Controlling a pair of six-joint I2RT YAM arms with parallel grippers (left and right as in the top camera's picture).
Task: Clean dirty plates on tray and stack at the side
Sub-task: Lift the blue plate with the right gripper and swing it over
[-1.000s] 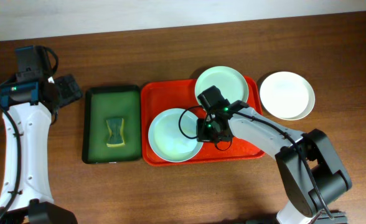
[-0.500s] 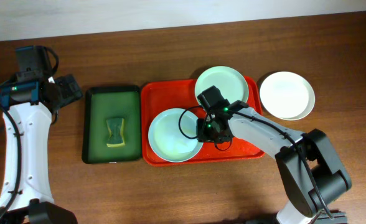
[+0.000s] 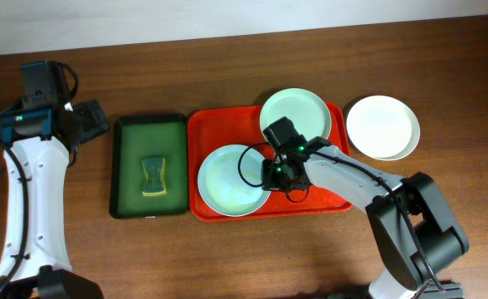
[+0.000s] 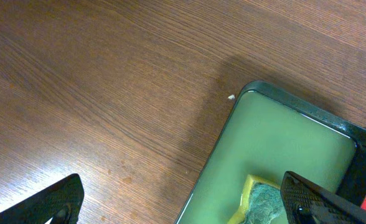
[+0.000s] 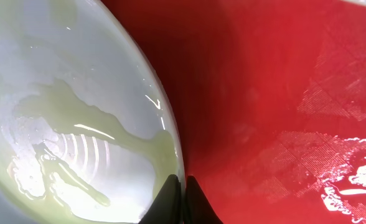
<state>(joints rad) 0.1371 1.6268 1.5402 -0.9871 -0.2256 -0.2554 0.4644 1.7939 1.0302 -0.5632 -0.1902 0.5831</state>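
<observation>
The red tray (image 3: 327,201) holds two pale mint-blue plates: one at its front left (image 3: 227,181) and one at its back right (image 3: 298,112). A cream-white plate (image 3: 383,126) lies on the table right of the tray. My right gripper (image 3: 269,176) is shut on the right rim of the front-left plate; the right wrist view shows the fingers (image 5: 183,186) pinching that rim, with yellow smears on the plate (image 5: 65,124) and the tray (image 5: 282,93) beside it. My left gripper (image 3: 90,118) is open and empty over the table, left of the green tray.
A dark green tray (image 3: 128,166) with a yellow sponge (image 3: 153,175) stands left of the red tray; its corner (image 4: 282,143) and the sponge (image 4: 261,202) show in the left wrist view. Bare wood lies around both trays.
</observation>
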